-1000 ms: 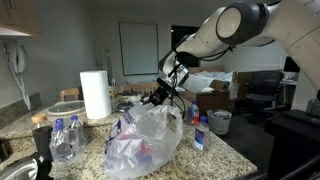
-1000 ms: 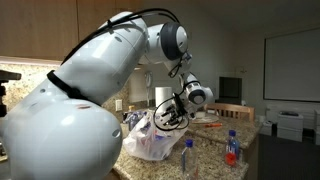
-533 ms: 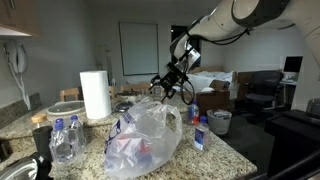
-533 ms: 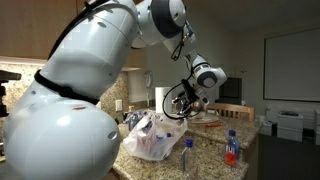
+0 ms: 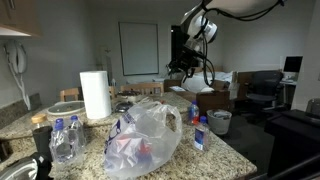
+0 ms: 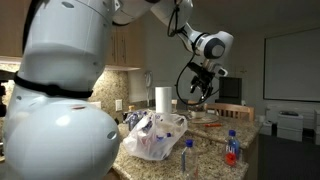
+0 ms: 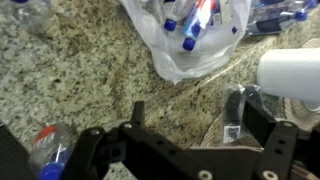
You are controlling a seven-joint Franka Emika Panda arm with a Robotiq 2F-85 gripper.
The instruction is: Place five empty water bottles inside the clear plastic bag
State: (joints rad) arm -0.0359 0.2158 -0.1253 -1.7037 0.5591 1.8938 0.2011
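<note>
1. Up and away since a second ago: the arm point(image 6: 60, 80) has lifted the end effector point(image 5: 183, 68) from the bag's mouth. It now hangs high over the tabletop point(image 5: 222, 158), well apart from the bag point(image 5: 145, 135).
2. Its jaws stand apart with nothing between them. In the wrist view the end effector point(image 7: 188, 105) looks down at a slant on the granite.
3. The bag point(image 7: 190, 55) sits slumped on the tabletop where it was. Several bottles point(image 7: 188, 42) lie inside it, their blue caps and labels showing through the plastic.
4. More bottles are outside the bag. In an exterior view one stands just beside it point(image 5: 198, 131), and a small cluster point(image 5: 62, 138) stands upright on its other side, near the towel roll point(image 5: 95, 95).
5. In an exterior view two stand upright near the tabletop's edge point(image 6: 186, 155) point(image 6: 231, 148).
6. In the wrist view one stands upright on the granite point(image 7: 48, 152), well apart from the bag.
</note>
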